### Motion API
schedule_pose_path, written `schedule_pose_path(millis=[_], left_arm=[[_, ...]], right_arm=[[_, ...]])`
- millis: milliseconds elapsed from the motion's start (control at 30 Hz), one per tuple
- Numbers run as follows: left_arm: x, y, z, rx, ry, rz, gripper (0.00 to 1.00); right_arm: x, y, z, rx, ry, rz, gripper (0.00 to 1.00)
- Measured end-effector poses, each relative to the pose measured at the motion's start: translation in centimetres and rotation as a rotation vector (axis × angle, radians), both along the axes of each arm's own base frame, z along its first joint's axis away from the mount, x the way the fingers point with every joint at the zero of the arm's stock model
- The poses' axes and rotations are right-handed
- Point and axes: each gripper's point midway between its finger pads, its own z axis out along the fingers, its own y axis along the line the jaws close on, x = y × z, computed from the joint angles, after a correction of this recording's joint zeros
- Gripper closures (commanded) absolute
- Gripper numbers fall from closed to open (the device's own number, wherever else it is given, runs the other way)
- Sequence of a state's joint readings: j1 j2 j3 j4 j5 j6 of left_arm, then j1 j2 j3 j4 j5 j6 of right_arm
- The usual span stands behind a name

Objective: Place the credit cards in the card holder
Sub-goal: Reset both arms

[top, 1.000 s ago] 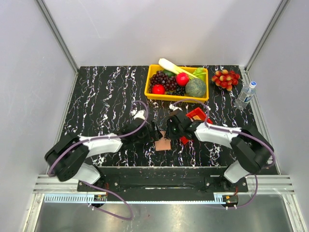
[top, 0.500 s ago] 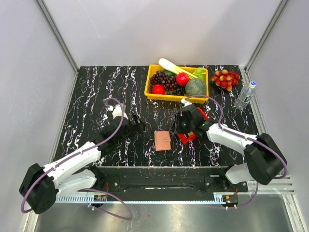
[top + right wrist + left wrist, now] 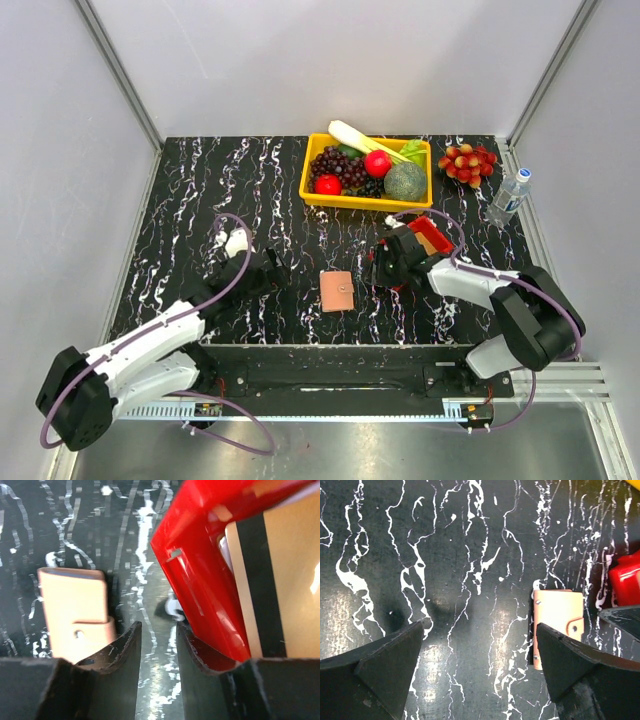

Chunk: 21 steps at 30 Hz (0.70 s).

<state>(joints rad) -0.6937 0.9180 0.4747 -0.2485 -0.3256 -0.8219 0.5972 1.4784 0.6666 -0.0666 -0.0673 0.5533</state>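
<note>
The card holder (image 3: 337,291), a salmon-pink wallet with a small snap, lies shut and flat on the black marbled table; it also shows in the left wrist view (image 3: 557,614) and the right wrist view (image 3: 75,612). My left gripper (image 3: 277,266) is open wide and empty, left of the wallet (image 3: 479,652). My right gripper (image 3: 384,270) is right of the wallet with its jaws a narrow gap apart and nothing between them (image 3: 157,637). Its right finger rests against the small red tray (image 3: 200,580). A tan credit card with a dark stripe (image 3: 280,580) lies in that tray (image 3: 428,233).
A yellow bin (image 3: 316,190) of fruit and vegetables stands at the back centre. A bunch of red grapes (image 3: 466,161) and a water bottle (image 3: 509,196) are at the back right. Grey walls enclose the table.
My left gripper has drawn back left from the wallet. The wallet now lies flat and shut. My right gripper has shifted right, next to the red tray.
</note>
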Motion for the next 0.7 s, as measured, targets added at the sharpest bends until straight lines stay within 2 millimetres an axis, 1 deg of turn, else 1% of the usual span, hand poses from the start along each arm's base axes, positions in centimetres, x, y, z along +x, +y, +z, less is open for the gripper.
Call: schedule_pose_path(millis=[100, 267, 333, 433, 500, 567, 633, 700], left_arm=[[0.0, 0.3, -0.8, 0.025, 0.021, 0.011, 0.01], [-0.2, 0.8, -2.0, 0.067, 0.058, 0.021, 0.01], [-0.3, 0.9, -2.4, 0.081, 0.071, 0.023, 0.01], [-0.3, 1.3, -2.6, 0.098, 0.079, 0.028, 0.01], [-0.1, 1.5, -2.4, 0.103, 0.073, 0.035, 0.01], [0.2, 1.7, -2.1, 0.106, 0.062, 0.046, 0.01], [0.5, 2.1, -1.7, 0.106, 0.047, 0.062, 0.01], [0.9, 2.7, -0.9, 0.097, 0.021, 0.080, 0.01]], right_arm=[[0.2, -1.6, -0.9, -0.016, 0.014, -0.038, 0.59], [1.2, -3.0, -0.8, -0.028, -0.010, -0.086, 0.57], [1.4, -3.4, -0.7, -0.034, -0.019, -0.094, 0.49], [1.0, -3.7, 0.0, -0.020, -0.054, -0.081, 0.26], [0.8, -3.8, 1.2, 0.005, -0.102, -0.070, 0.15], [0.9, -3.8, 3.4, 0.041, -0.184, -0.062, 0.01], [1.1, -3.9, 6.1, 0.083, -0.276, -0.062, 0.01], [1.5, -4.2, 9.6, 0.118, -0.395, -0.073, 0.01]])
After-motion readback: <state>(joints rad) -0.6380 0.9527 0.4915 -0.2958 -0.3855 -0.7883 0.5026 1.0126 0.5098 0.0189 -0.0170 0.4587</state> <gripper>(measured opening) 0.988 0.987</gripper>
